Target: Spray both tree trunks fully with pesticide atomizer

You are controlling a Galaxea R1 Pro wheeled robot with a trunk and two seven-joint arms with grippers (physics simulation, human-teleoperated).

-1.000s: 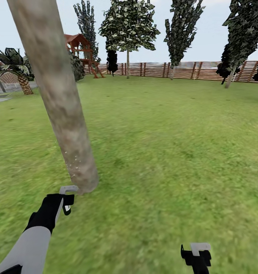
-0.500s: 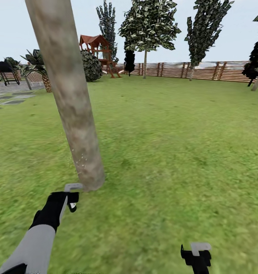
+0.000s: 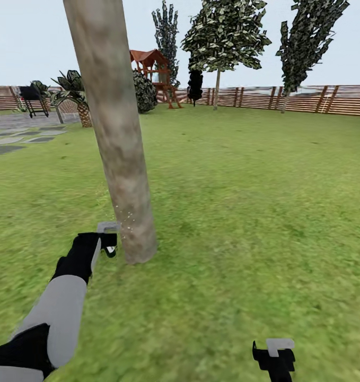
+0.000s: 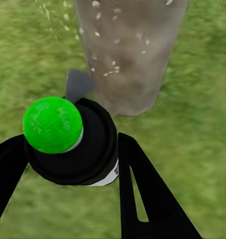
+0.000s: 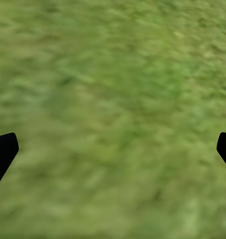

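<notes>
Atomizer (image 4: 68, 142), gripped by left end effector (image 3: 106, 245), faces the trunk (image 3: 121, 175) just ahead, so droplets land low. Right end effector (image 3: 275, 356) hangs open over grass (image 5: 113, 99).

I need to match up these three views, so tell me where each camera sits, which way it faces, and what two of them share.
Head view: on the head, facing forward and down over the lawn; both arms show.
Left wrist view: near the left gripper, facing the atomizer and tree trunk.
Right wrist view: near the right gripper, facing grass; fingertips show.
Shared: head and left wrist views both show the trunk's speckled base.
</notes>
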